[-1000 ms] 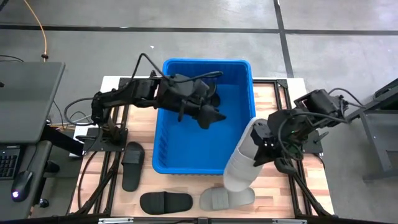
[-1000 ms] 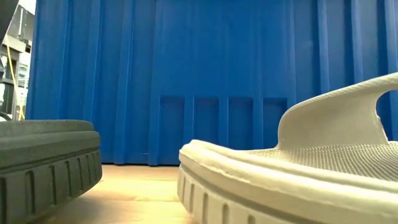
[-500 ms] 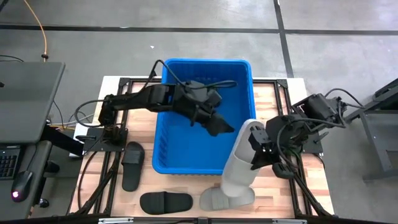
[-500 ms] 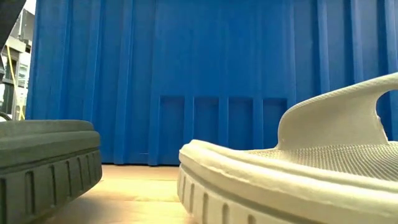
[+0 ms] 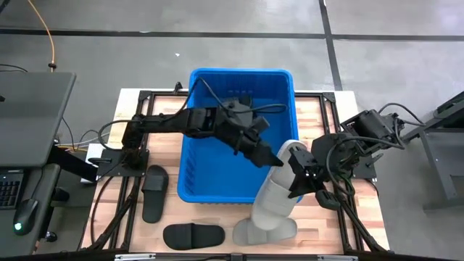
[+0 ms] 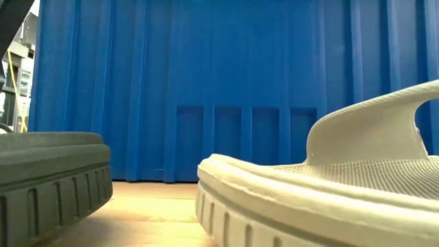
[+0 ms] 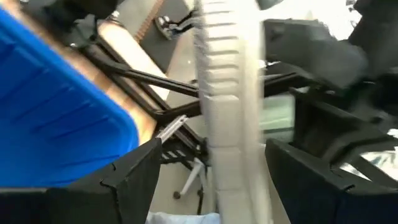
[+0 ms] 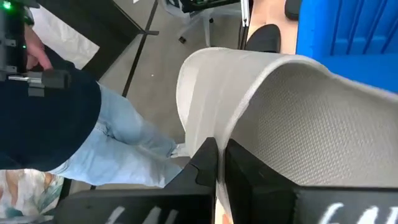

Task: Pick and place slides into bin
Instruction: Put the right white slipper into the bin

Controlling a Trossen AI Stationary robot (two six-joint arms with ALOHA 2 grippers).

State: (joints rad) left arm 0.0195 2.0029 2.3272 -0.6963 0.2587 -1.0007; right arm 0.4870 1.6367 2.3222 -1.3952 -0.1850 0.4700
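Observation:
The blue bin [image 5: 239,134] stands mid-table. My right gripper [image 5: 296,172] is shut on a light grey slide [image 5: 272,204] by the bin's near right corner. My left gripper [image 5: 270,154] reaches across the bin, open, its fingers on either side of that slide's sole edge [image 7: 227,93]. I cannot tell whether they touch it. A second grey slide [image 5: 254,232] and one black slide [image 5: 154,192] [image 5: 192,235] lie sole-down on the table in front of the bin, another black one by its left side. My right gripper [image 8: 217,152] pinches the slide's wide ribbed strap [image 8: 214,130] at its edge between its two fingers. The fingers come from the table's right side, slanting down. The slide hangs tilted, its long end toward the near edge, and looks lifted clear of the table.
The bin's near wall [image 6: 226,89] fills the low view, with the lying grey slide [image 6: 322,192] and a black slide [image 6: 48,178] before it. A person in jeans [image 8: 118,143] stands off the table's near side. Black frame rails [image 5: 116,210] run along the table's sides.
My left gripper has gone across the bin toward the table's right and near edges, up to the held grey slide. My right gripper has gone a little toward the near and left edges with the slide, which has swung further over the lying grey slide.

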